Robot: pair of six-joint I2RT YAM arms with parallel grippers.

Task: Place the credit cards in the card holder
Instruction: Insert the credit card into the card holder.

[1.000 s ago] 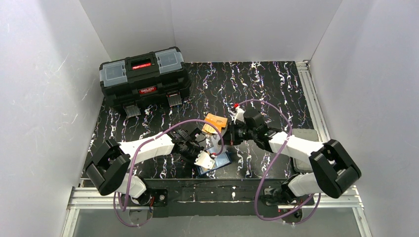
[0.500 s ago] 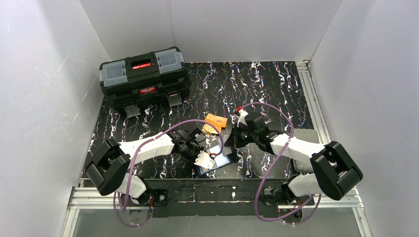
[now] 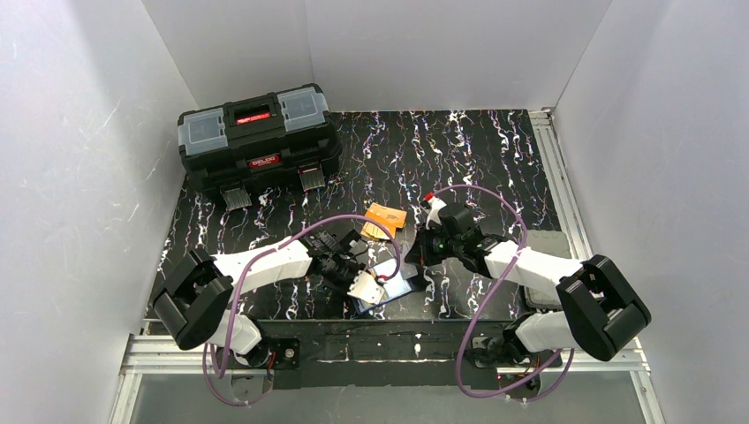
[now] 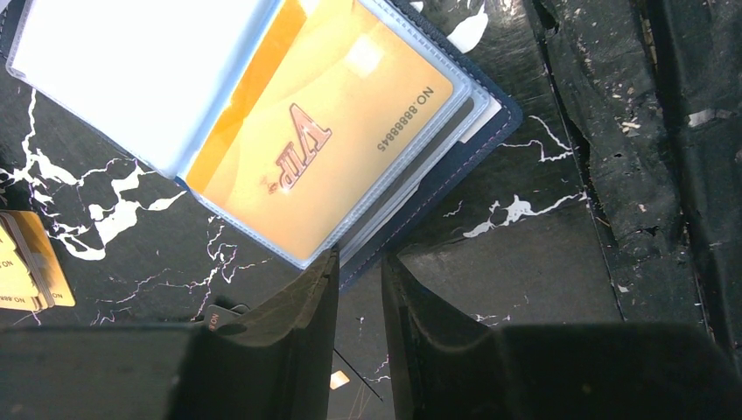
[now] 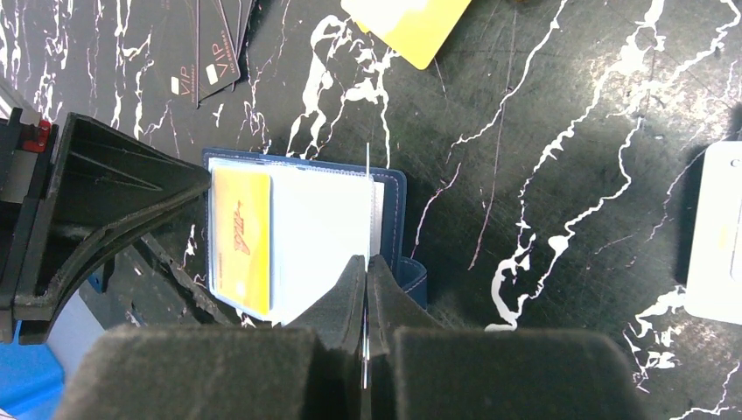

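**Position.** The small navy blue folding card holder (image 5: 394, 219) lies open on the black marbled tabletop (image 3: 459, 159), near its front edge and between the two arms. One orange-yellow plastic card (image 4: 324, 149) sits in a clear pocket. The loose orange-yellow credit cards (image 3: 386, 219) lie just beyond the holder.

**Grip.** The right gripper (image 5: 367, 271) is closed on a thin pale sheet (image 5: 367, 175), seen edge-on above the holder (card or pocket leaf, I cannot tell which). The left gripper (image 4: 359, 280) stands narrowly parted at the holder's navy edge. Whether it nips that edge is not visible.

**Handling, as judged.** The cards look light, rigid and slick, and are best pinched along a short edge. The pockets are limp film and are likely to buckle if a corner enters askew.

**Clearance.** Room is ample toward the black plastic toolbox (image 3: 259, 137). It is tight between the two grippers and at the front edge.
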